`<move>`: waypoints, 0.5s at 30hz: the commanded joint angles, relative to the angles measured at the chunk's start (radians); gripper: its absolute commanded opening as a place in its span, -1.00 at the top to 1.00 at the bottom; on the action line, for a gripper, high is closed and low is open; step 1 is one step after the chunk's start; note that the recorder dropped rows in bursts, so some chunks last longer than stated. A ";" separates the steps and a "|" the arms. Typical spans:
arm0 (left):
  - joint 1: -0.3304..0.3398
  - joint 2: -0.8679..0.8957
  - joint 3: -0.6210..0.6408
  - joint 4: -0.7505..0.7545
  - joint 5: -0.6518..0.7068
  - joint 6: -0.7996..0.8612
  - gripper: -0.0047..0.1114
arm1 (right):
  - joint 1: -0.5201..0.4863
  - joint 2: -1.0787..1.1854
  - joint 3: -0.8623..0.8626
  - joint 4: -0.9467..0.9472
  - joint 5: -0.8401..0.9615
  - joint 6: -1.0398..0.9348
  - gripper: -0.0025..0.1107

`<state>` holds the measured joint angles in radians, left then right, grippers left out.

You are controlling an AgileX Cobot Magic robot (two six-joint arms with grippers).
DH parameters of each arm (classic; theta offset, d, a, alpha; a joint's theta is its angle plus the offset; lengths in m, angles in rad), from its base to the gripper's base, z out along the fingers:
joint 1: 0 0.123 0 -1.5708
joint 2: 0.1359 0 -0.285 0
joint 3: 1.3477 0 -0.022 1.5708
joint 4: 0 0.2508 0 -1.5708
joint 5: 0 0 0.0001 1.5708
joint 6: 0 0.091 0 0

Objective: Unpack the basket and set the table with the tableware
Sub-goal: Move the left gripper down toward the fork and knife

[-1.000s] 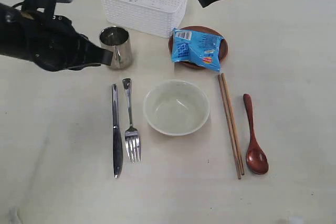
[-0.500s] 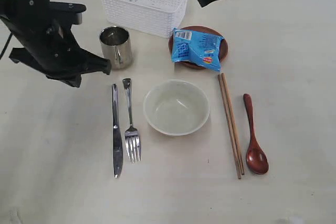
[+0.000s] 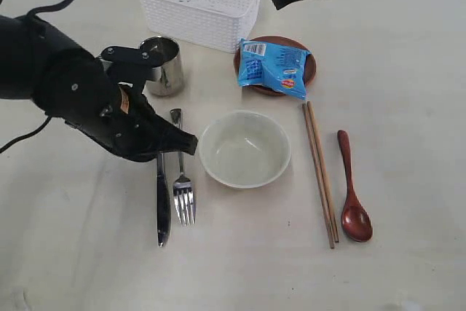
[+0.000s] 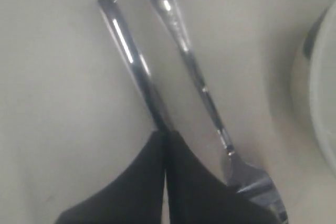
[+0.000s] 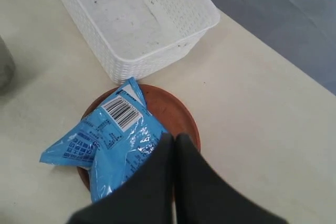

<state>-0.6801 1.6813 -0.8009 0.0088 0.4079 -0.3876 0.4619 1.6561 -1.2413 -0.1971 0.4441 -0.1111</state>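
Observation:
The white basket (image 3: 204,1) stands empty at the back of the table (image 3: 408,143). Laid out in front of it are the steel mug (image 3: 162,65), a brown plate (image 3: 311,63) under a blue snack packet (image 3: 273,67), the cream bowl (image 3: 245,148), knife (image 3: 162,205), fork (image 3: 183,193), chopsticks (image 3: 319,172) and wooden spoon (image 3: 352,194). My left gripper (image 3: 191,143) is shut and empty, low over the knife (image 4: 128,51) beside the fork (image 4: 194,66). My right gripper (image 3: 273,1) hangs shut and empty above the plate (image 5: 173,111) and packet (image 5: 105,140).
The left arm's black body (image 3: 73,92) covers the table left of the mug and the upper end of the knife and the middle of the fork's handle. The bowl's rim (image 4: 320,93) lies close to the left gripper. The basket (image 5: 131,19) sits just behind the plate.
My left arm has swung from beside the mug forward and right, so its shut tip now sits over the knife and fork handles. The right arm has barely moved.

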 commanded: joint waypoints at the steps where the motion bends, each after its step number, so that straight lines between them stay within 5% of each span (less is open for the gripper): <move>1: -0.009 -0.013 0.052 -0.029 -0.137 -0.009 0.92 | -0.006 -0.008 0.003 0.010 0.002 0.003 0.96; 15: -0.041 -0.005 0.066 -0.076 -0.171 -0.009 0.92 | -0.006 -0.008 0.003 0.013 0.002 0.000 0.96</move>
<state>-0.7132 1.6794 -0.7401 -0.0581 0.2443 -0.3896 0.4619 1.6561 -1.2413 -0.1893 0.4441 -0.1111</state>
